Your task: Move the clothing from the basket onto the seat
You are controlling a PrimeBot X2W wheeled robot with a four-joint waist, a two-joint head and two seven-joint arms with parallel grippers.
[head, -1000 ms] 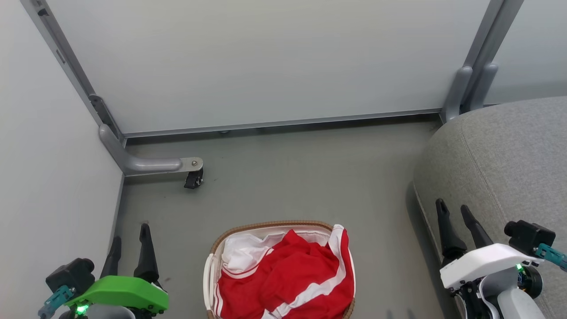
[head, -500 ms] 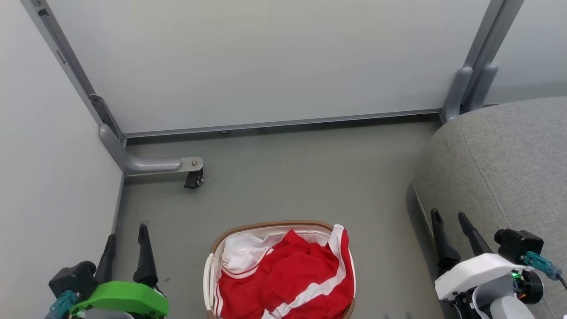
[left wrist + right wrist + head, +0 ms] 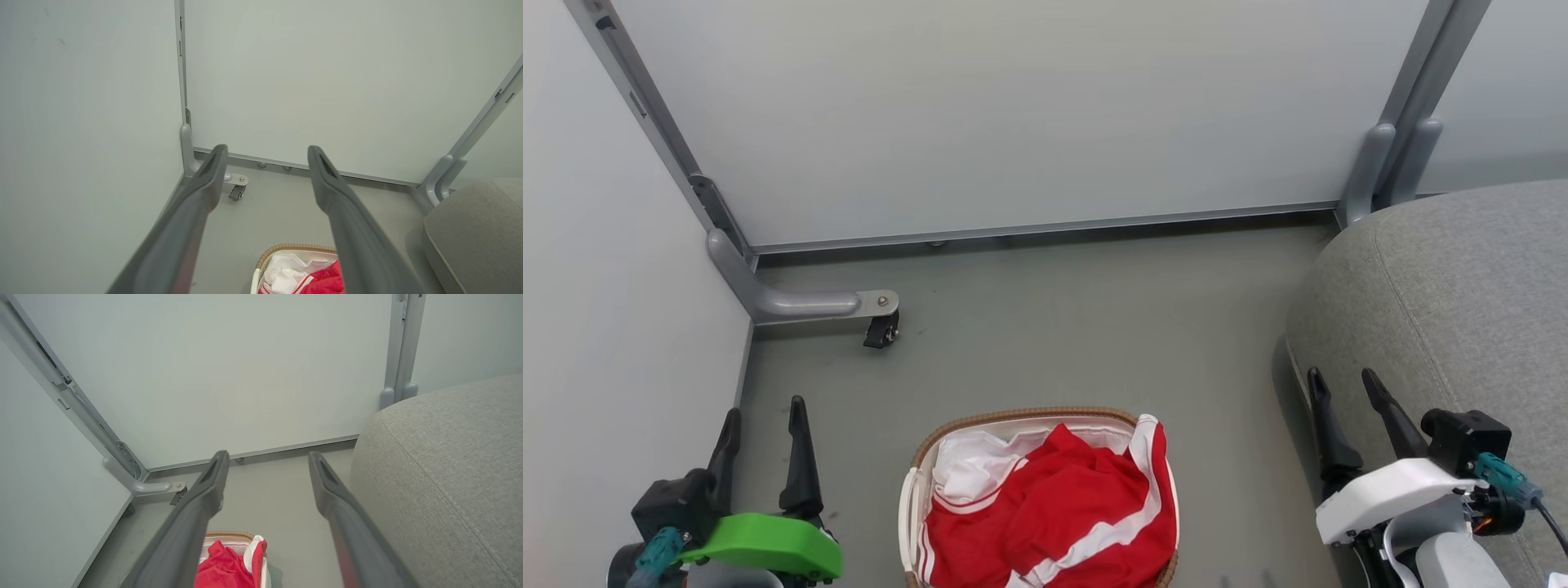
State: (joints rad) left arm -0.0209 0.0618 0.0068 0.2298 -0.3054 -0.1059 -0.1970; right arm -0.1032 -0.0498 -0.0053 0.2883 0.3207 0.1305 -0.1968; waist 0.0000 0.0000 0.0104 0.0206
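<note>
Head view cut the basket (image 3: 1013, 412) off at its near end, so you saw just the far curve of its brown woven rim and a strip of white plastic wall. Clothing (image 3: 1054, 506) lay heaped inside it, soft and crumpled, red with white stripes. One striped edge was draped over the rim on the right. Its lower part ran out of the picture, and whatever lay beneath was hidden. White fabric showed at the basket's far left, and you could not tell lining from garment there.

The seat (image 3: 1462, 286) stood to the right, apart from the basket. It was grey woven fabric with a rounded edge and a stitched seam, cut off by the picture's right side.

Your left claw (image 3: 765, 408) hung over the floor (image 3: 1054, 327) left of the basket, its dark tapering fingers (image 3: 800, 465) spread apart and holding nothing. Your right claw (image 3: 1340, 374) was likewise spread and empty by the seat's left edge; whether it touched the fabric you could not tell. In each wrist view a finger covered part of the basket.

Pale smooth panels (image 3: 1013, 122) in grey metal frames closed the background, one foot carrying a small black caster (image 3: 880, 331).
</note>
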